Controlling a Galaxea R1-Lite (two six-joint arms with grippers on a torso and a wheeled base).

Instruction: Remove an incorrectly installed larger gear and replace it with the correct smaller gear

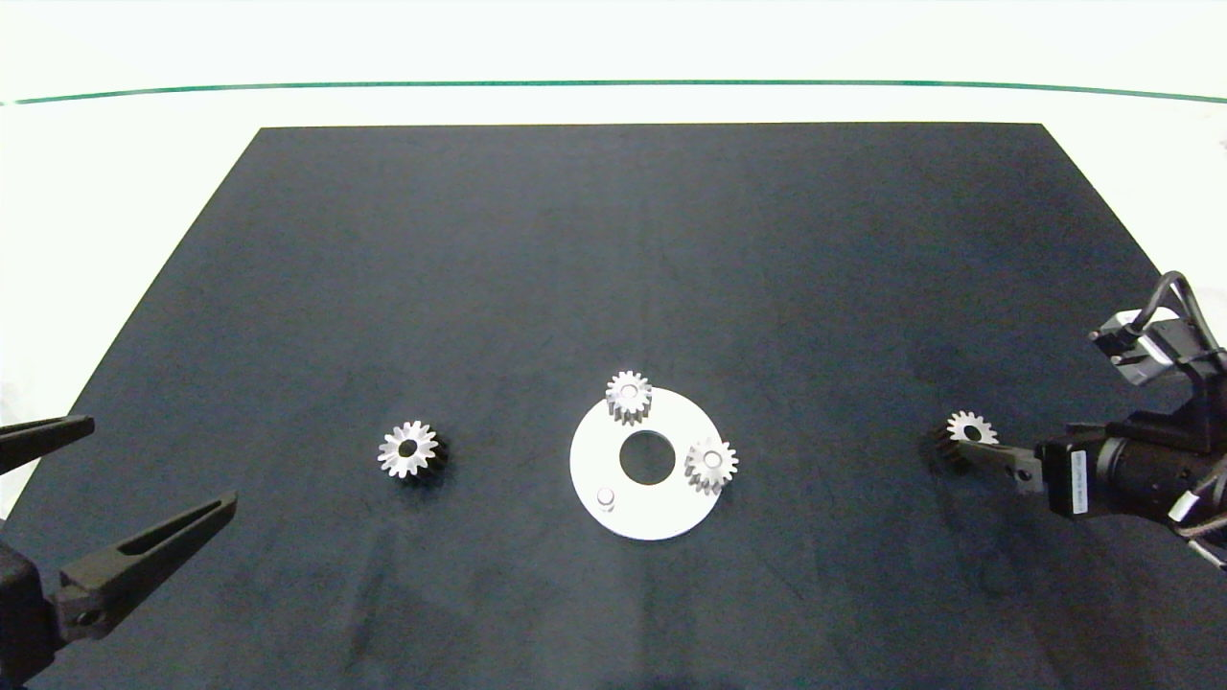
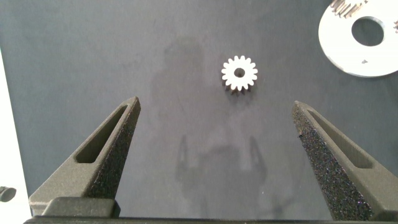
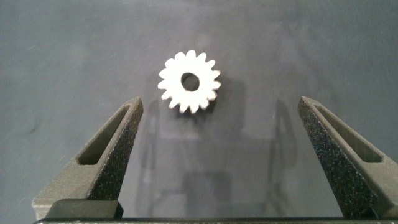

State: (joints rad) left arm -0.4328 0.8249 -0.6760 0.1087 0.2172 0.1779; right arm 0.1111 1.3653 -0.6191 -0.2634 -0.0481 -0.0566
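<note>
Left end effector [image 1: 144,479]: near-left desk edge, fingers spread wide, empty. Smaller gear [image 1: 411,450]: silver, pointed teeth, centre hole, flat, right of white disc [image 1: 613,498]. Right end effector [image 3: 227,134]: wide open, above smaller gear [image 1: 968,429], far right.

A black mat [image 1: 613,287] covers most of the white desk [image 1: 115,192]. Near its middle lies a white round plate [image 1: 661,513] with a centre hole. Two small silver gears sit on the plate, one [image 1: 629,396] at its far edge, one [image 1: 711,465] at its right. A bare peg [image 1: 606,496] stands at its near left.
</note>
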